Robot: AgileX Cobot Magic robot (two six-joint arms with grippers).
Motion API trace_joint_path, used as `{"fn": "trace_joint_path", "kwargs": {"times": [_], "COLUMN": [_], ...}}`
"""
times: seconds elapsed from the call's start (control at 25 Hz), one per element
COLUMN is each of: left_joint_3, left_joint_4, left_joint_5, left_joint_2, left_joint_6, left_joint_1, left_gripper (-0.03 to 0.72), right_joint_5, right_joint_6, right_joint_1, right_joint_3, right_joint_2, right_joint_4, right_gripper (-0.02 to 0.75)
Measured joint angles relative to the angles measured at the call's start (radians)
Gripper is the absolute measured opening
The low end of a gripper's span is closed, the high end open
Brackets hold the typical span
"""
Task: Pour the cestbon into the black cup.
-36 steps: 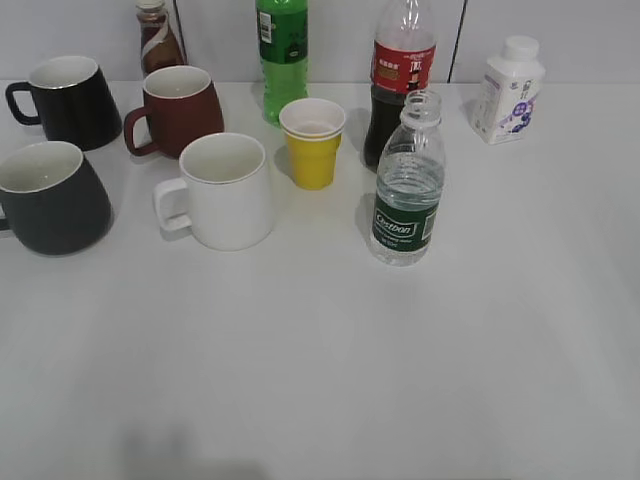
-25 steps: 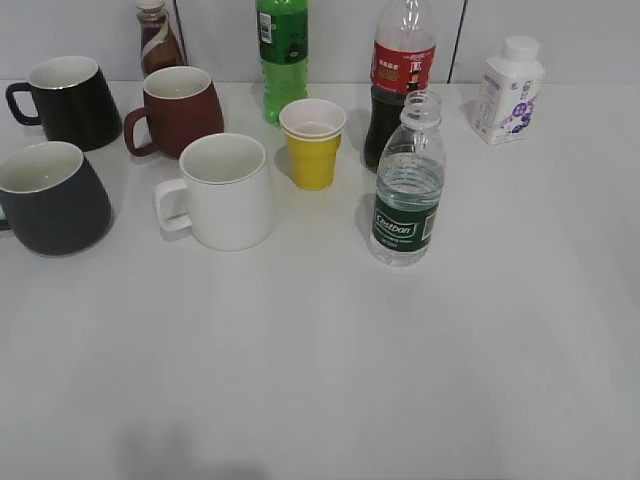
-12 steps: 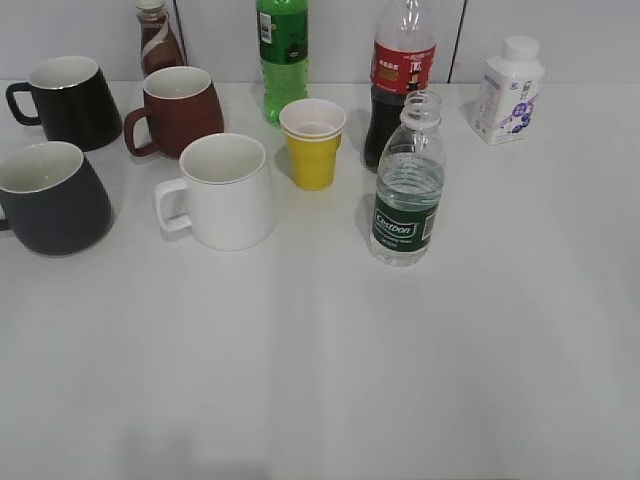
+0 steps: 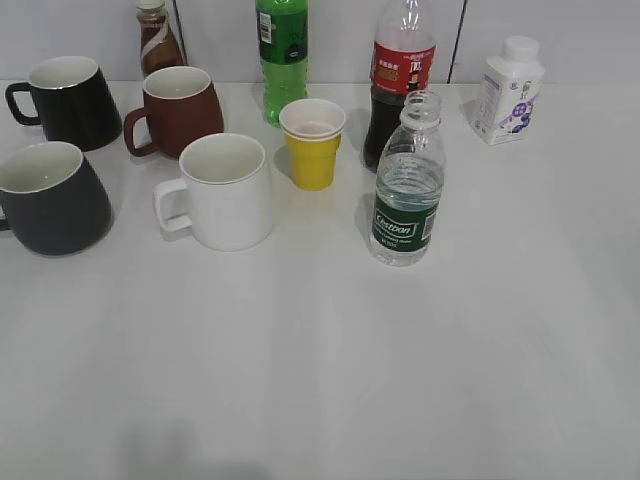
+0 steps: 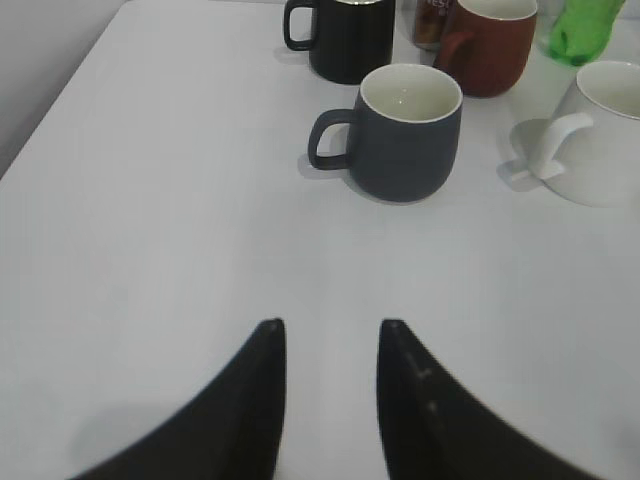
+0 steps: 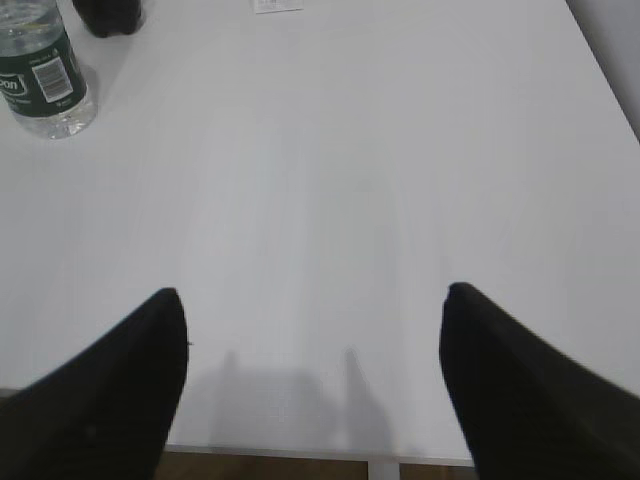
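The cestbon [image 4: 407, 185], a small clear uncapped bottle with a dark green label, stands upright right of the table's middle; it also shows at the top left of the right wrist view [image 6: 42, 75]. The black cup [image 4: 50, 198], a matte charcoal mug with an off-white inside, stands at the left edge; it also shows in the left wrist view [image 5: 400, 132]. My left gripper [image 5: 328, 325] is open and empty, well short of the cup. My right gripper [image 6: 312, 293] is wide open and empty over the table's near edge. Neither gripper shows in the exterior view.
A glossy black mug [image 4: 66, 100], a maroon mug [image 4: 178, 108], a white mug [image 4: 222, 190] and a yellow paper cup [image 4: 313, 142] stand nearby. Behind are a green soda bottle [image 4: 282, 55], a cola bottle [image 4: 398, 75], a white milk bottle [image 4: 508, 90] and a small brown bottle [image 4: 157, 40].
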Motion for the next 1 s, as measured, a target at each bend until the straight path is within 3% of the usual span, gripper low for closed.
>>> {"fn": "trace_joint_path", "kwargs": {"times": [0.52, 0.8, 1.0], "left_joint_3": [-0.016, 0.002, 0.116], "left_joint_4": [-0.006, 0.011, 0.084], "left_joint_5": [-0.054, -0.594, -0.947], "left_joint_2": [0.0, 0.02, 0.187], "left_joint_6": [0.0, 0.0, 0.0], "left_joint_1": [0.0, 0.0, 0.0], "left_gripper": [0.238, 0.238, 0.239], "right_joint_5": [0.0, 0.0, 0.0], "right_joint_6": [0.0, 0.0, 0.0], "right_joint_1": [0.0, 0.0, 0.0], "right_joint_3": [0.0, 0.0, 0.0], "right_joint_2": [0.0, 0.0, 0.0], "right_joint_4": [0.0, 0.0, 0.0], "right_gripper": [0.591, 0.59, 0.59]}}
